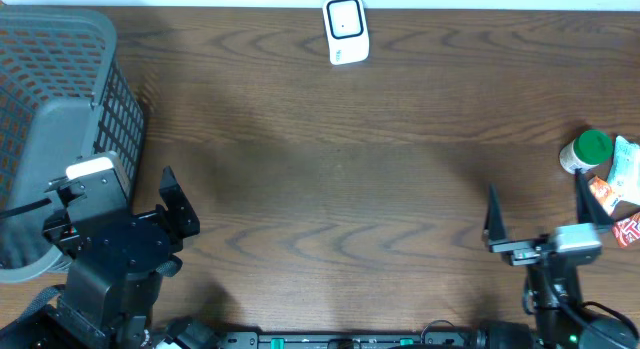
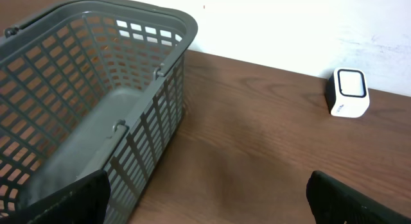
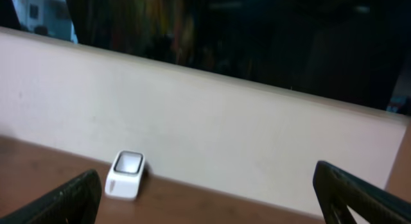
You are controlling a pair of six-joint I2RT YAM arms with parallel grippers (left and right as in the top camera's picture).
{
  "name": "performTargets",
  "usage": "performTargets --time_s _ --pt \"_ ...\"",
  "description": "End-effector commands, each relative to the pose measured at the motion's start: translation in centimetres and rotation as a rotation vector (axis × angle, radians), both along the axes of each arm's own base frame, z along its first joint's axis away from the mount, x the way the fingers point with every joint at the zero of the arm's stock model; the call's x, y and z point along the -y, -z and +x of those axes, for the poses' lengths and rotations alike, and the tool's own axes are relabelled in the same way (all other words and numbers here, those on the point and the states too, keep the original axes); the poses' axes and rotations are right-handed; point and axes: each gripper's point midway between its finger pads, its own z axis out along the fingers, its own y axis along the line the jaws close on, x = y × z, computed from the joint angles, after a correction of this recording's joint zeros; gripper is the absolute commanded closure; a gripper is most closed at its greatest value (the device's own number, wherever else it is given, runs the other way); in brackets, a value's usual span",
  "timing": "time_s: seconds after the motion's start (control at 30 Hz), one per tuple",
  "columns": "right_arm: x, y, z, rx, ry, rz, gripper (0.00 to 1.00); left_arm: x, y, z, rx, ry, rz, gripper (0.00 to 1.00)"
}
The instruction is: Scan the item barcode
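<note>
The white barcode scanner (image 1: 346, 29) stands at the table's far edge, also in the left wrist view (image 2: 349, 92) and the right wrist view (image 3: 125, 174). Items lie at the right edge: a white bottle with a green cap (image 1: 585, 151), a pale packet (image 1: 624, 167) and a red packet (image 1: 628, 229). My right gripper (image 1: 540, 211) (image 3: 209, 201) is open and empty near the front, just left of those items. My left gripper (image 1: 110, 204) (image 2: 205, 205) is open and empty at the front left, beside the basket.
A grey mesh basket (image 1: 60, 109) (image 2: 96, 89) fills the left end of the table; its inside looks bare in the left wrist view. Behind the table's far edge is a pale wall (image 3: 212, 128).
</note>
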Motion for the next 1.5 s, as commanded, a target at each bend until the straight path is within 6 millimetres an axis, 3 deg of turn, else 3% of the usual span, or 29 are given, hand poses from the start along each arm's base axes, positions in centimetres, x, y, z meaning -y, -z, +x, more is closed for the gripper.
performTargets --time_s 0.0,0.5,0.93,1.23,1.47 --pt "0.3 1.9 0.3 0.005 0.012 0.052 0.01 -0.3 0.1 0.1 0.004 -0.023 -0.001 0.02" --pt "1.9 8.5 2.4 -0.087 0.100 0.095 0.01 -0.3 0.1 0.1 0.004 -0.023 -0.001 0.02" --pt "1.8 14.3 3.8 -0.190 0.098 0.101 0.01 -0.3 0.1 0.1 0.004 -0.023 -0.001 0.02" --pt "2.5 15.1 3.9 -0.208 0.139 0.126 0.01 -0.3 0.1 0.1 0.004 -0.023 -0.001 0.02" --pt "2.3 18.0 3.9 -0.327 0.138 0.121 0.01 -0.3 0.1 0.1 0.004 -0.023 -0.001 0.02"
